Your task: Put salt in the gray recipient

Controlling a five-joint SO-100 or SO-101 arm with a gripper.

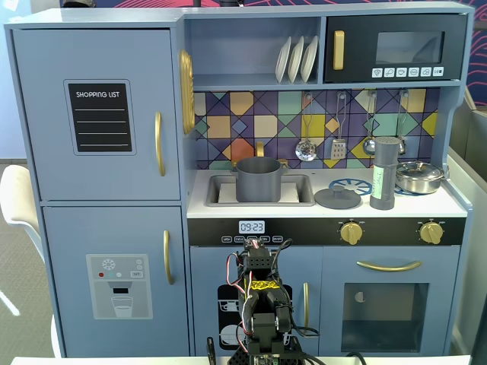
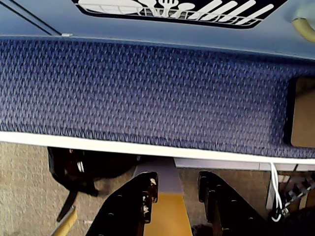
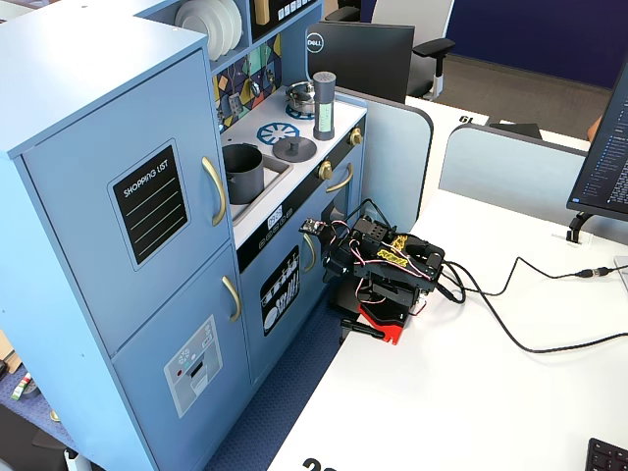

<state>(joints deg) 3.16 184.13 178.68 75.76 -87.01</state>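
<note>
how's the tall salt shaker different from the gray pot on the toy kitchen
The tall slim dark-gray salt shaker carries a pale green label; the matte gray cylindrical pot is plain. The shaker is narrow and stands taller; the pot is wider and squat. The shaker stands on the white countertop at the right of a fixed view; the pot sits in the sink. Both are upright gray cylinders.

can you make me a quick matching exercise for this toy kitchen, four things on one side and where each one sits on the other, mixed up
Things:
1. salt shaker
2. gray pot
3. flat gray lid
4. white plates

Places:
A. upright on the top shelf
B. in the sink basin
C. standing between the burners, beside the shiny pan
D. lying on the left burner

Pairs: 1-C, 2-B, 3-D, 4-A
</note>
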